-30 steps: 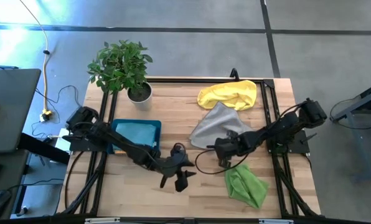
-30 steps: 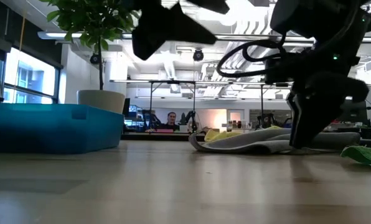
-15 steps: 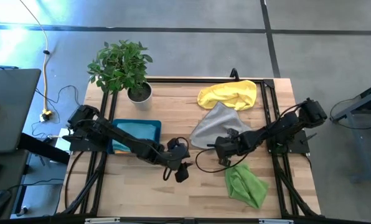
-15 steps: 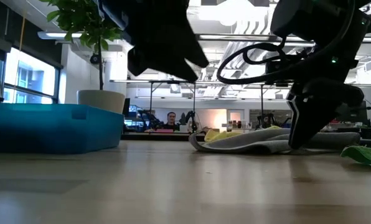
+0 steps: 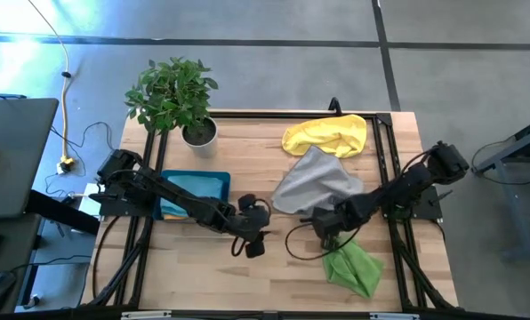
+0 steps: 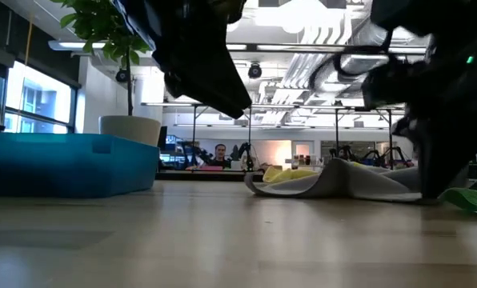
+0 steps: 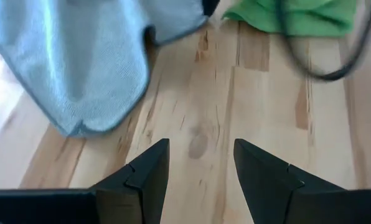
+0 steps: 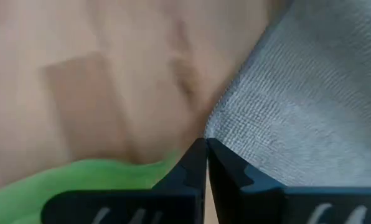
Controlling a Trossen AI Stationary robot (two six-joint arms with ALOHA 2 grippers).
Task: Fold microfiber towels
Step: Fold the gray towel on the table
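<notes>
Just beyond right pincer [image 8: 205,163]: grey towel [image 8: 310,106] corner.

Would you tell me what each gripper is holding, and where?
The right gripper pinches the grey towel at its edge; the left gripper holds nothing.

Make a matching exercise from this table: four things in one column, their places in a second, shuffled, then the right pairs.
Things:
1. yellow towel
2. grey towel
3. green towel
4. teal tray

Places:
A. pinched at its edge by the shut right gripper
B. far edge of the table
C. beside the left arm
D. near edge, on the right

Pairs: 1-B, 2-A, 3-D, 4-C
</notes>
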